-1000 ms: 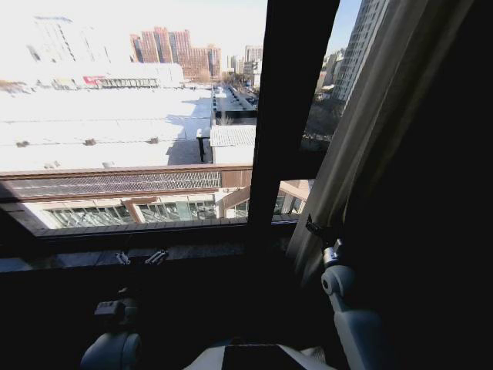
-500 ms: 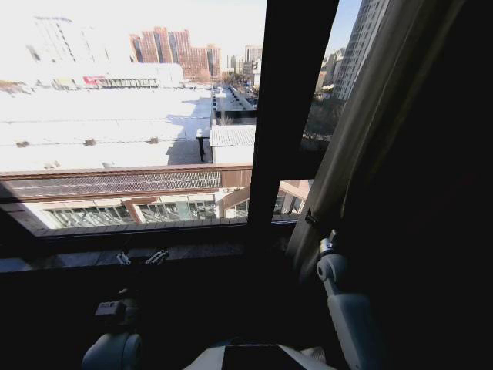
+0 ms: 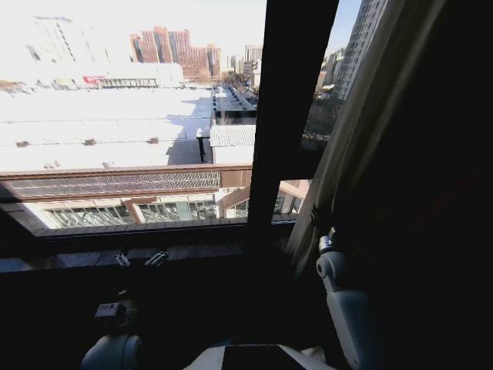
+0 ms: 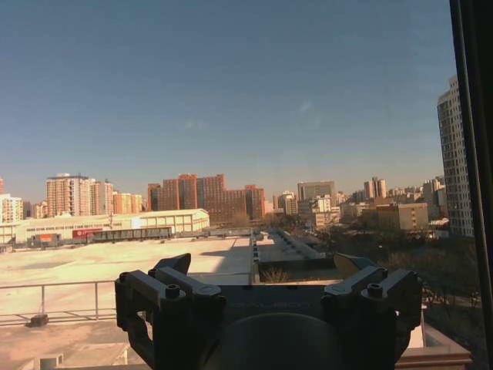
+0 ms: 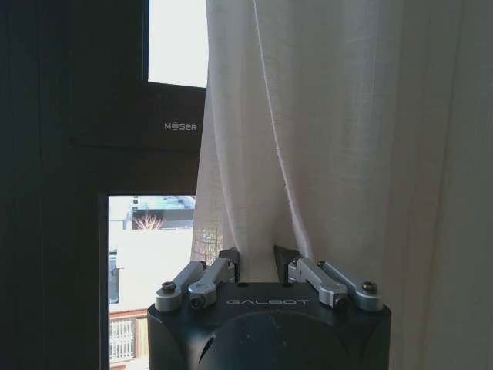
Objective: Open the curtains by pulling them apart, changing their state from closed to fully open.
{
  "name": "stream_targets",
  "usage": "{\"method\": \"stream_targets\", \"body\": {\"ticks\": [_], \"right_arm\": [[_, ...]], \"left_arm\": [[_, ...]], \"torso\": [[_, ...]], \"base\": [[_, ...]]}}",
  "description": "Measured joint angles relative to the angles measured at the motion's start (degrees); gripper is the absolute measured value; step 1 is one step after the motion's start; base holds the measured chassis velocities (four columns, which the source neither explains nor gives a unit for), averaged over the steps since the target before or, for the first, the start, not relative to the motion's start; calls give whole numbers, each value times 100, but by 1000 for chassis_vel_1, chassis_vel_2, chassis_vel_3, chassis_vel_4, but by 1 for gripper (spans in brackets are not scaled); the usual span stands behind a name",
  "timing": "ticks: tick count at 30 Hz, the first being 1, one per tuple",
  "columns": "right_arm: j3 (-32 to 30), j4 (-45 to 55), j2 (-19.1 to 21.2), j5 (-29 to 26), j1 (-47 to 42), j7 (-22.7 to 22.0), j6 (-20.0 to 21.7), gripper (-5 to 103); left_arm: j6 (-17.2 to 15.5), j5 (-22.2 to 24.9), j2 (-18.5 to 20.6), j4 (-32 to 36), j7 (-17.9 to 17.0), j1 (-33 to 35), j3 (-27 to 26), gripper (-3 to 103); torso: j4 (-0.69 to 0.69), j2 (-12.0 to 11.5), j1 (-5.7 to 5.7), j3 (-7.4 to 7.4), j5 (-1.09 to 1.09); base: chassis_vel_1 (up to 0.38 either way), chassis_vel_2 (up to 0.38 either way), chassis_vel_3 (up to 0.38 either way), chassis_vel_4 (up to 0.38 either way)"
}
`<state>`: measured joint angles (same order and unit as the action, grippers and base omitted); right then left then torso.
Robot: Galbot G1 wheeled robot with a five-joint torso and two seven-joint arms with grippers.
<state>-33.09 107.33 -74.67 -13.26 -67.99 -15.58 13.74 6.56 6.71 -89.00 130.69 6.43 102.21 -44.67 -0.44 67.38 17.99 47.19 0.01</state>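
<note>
Curtain: the curtain [image 3: 362, 131] hangs gathered at the right side of the window, slanting from the upper right down to the right arm; in the right wrist view its pale pleats [image 5: 323, 131] take up most of the frame.
Right gripper: the right gripper [image 5: 258, 262] is up against the curtain's lower edge, its two fingers [image 5: 229, 262] drawn close with a fold of the fabric pinched between the tips. From the head view it sits just right of the frame bar [image 3: 327, 231].
Left gripper: the left gripper [image 4: 260, 274] is held low near the sill, facing out through the glass; its fingers [image 4: 171, 266] stand well apart with nothing between them. In the head view it shows dimly above the left arm [image 3: 141, 258].
Window: a black frame bar [image 3: 289, 116] runs upright just left of the curtain; the glass to its left is uncovered, showing rooftops and towers.
Sill: a dark sill [image 3: 77, 254] crosses below the glass.
</note>
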Motion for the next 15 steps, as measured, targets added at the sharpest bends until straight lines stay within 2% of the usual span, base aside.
{"method": "stream_targets", "body": {"ticks": [3,4,6,15], "right_arm": [[3,0,5,-7,13,83,-77,12],[3,0,5,-7,13,83,-77,12],[9,44,28,-13,14,158,-196,1],[121,710,136,-33,-370,374,-195,0]], "left_arm": [[0,-1,-1,18,1,6,0,100],[0,-1,-1,18,1,6,0,100],[1,-7,-6,20,4,15,12,100],[7,-7,-6,16,6,15,19,100]], "torso": [[0,0,0,0,0],[0,0,0,0,0],[0,0,0,0,0],[-1,0,0,0,0]], "base": [[0,0,0,0],[0,0,0,0],[0,0,0,0],[0,0,0,0]]}}
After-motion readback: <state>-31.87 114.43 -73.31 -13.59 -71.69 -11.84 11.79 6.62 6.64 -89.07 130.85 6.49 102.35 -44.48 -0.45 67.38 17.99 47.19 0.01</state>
